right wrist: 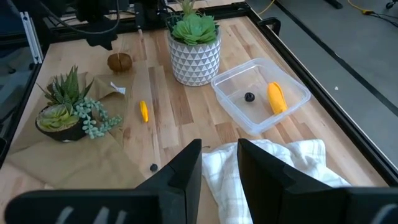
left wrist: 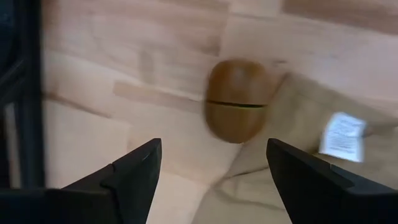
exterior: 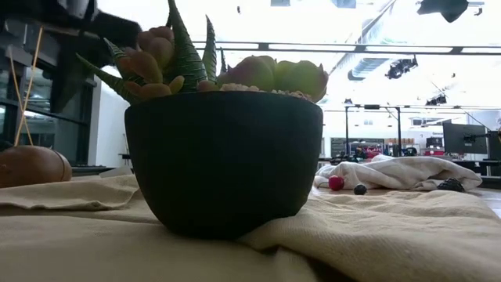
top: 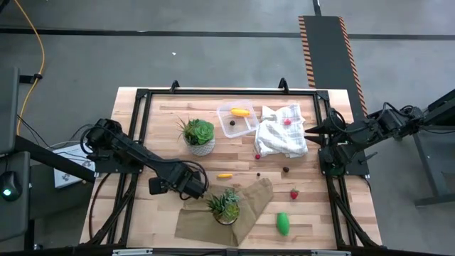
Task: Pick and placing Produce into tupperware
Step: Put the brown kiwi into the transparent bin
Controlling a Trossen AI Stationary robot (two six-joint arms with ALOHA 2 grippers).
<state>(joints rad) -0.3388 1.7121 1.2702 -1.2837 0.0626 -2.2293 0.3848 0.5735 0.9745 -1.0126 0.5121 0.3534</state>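
Left gripper (left wrist: 211, 168) low over the worktop (top: 163, 121), jaws wide apart before the brown ball (left wrist: 237, 99), clear tupperware (top: 238, 119) at twelve o'clock holding a yellow piece (top: 241, 112) and tiny dark one (right wrist: 249, 97), right gripper (right wrist: 219, 163) at three o'clock, jaws narrowly apart, empty.

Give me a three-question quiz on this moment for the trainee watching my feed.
1. True or false: the left gripper has its jaws open over the brown ball.
2. What lies in the tupperware: A) a yellow piece and a tiny dark one; B) a red berry; C) nothing?
3. The green piece lies on bare ____.

Key: 1 true. 2 A. 3 wood.
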